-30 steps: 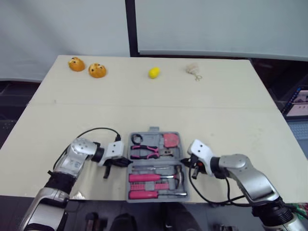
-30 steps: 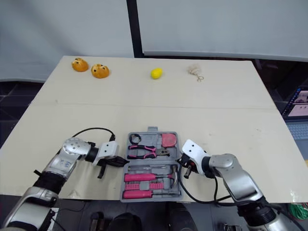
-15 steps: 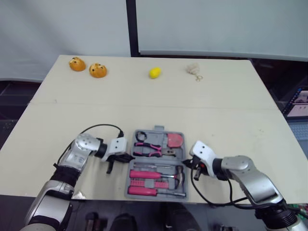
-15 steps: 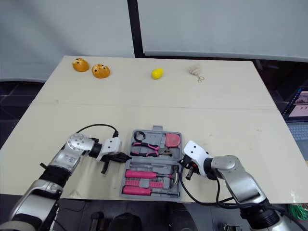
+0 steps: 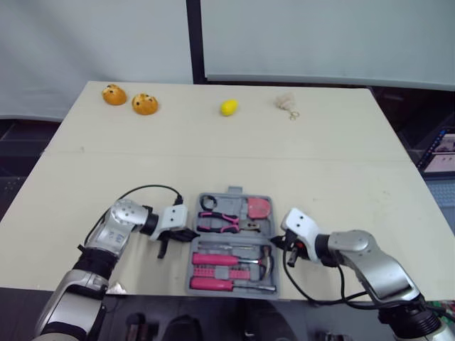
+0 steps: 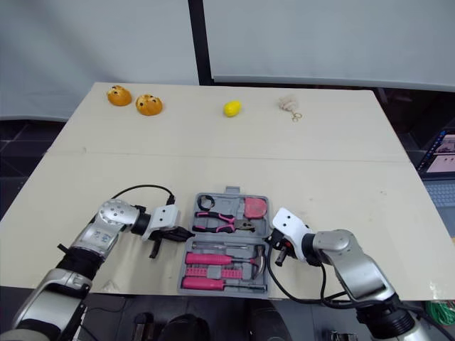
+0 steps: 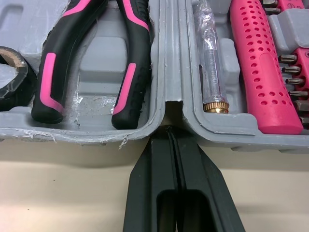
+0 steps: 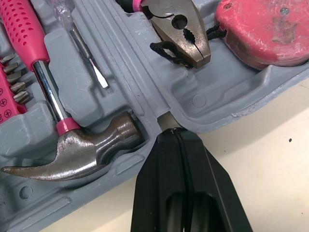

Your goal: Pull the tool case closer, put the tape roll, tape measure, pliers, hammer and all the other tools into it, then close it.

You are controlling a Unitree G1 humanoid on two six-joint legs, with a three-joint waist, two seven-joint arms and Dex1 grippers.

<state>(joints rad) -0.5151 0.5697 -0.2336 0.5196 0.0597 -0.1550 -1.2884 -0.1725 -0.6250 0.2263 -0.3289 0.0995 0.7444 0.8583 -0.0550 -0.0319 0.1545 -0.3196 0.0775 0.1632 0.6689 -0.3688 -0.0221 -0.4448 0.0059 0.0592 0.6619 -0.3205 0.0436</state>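
The grey tool case (image 5: 232, 192) lies open near the table's front edge. Its far half holds a black tape roll (image 7: 12, 72), pink-and-black pliers (image 7: 87, 53) and a red tape measure (image 8: 265, 24). Its near half holds a hammer (image 8: 82, 150), a pink-handled screwdriver (image 7: 256, 63) and bits. My left gripper (image 7: 173, 133) is shut, its tip at the hinge notch on the case's left side. On the right side, my right gripper (image 8: 176, 133) is shut too, its tip against the hinge notch there.
Two orange fruits (image 5: 114, 94) (image 5: 144, 104) sit at the far left corner, with a yellow lemon (image 5: 227, 107) and a small beige item with a ring (image 5: 286, 102) along the far edge. The case's near edge lies close to the table front.
My left gripper has slid a little to the right, up to the case's left hinge. The case looks slightly turned. The right gripper has barely moved.
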